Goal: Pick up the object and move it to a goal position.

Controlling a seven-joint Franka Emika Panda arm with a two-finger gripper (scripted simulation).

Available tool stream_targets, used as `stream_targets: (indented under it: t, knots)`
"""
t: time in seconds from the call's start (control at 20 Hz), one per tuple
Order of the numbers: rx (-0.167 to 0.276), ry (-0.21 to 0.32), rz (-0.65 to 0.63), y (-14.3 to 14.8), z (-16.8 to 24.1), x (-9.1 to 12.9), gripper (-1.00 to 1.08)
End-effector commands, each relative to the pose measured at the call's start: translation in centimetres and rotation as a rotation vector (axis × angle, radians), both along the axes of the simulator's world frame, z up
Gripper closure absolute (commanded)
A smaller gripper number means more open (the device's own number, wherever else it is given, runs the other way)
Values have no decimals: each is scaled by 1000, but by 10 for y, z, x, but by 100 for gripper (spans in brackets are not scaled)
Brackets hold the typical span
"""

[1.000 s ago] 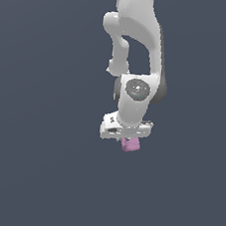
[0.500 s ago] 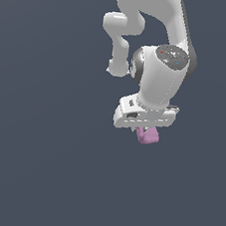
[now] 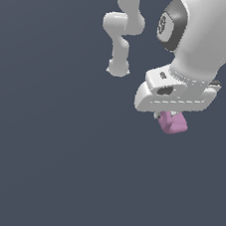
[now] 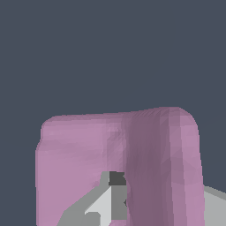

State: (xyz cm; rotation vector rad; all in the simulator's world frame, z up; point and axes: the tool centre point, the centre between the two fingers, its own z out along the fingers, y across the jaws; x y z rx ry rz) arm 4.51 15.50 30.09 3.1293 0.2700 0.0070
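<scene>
The object [image 3: 173,123] is a small pink-lilac blocky piece that hangs just under the white hand of my arm, on the exterior view's right. My gripper [image 3: 170,117] is shut on it, with the fingers mostly hidden behind the hand's body and the piece. In the wrist view the object [image 4: 88,150] fills the lower half of the picture, with a raised ridge running along one side. A grey fingertip [image 4: 108,201] shows in front of it. No goal marker is visible.
The arm's white links and elbow [image 3: 123,28] rise behind the hand in the exterior view. All around is a plain dark grey-blue background [image 3: 40,151] with no other objects.
The hand with the object has moved steadily toward the exterior view's right and closer to the camera, so it looks larger. The grip on the object is unchanged.
</scene>
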Motion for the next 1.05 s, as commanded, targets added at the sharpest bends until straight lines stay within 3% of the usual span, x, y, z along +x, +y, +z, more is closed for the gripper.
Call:
stream_targets:
  t: [0.0,0.45,1.0]
  knots:
    - [0,2,0,11,23,2,108]
    - [0,4,0,35,72,8,108]
    - [0,5,0,43,88,11,108]
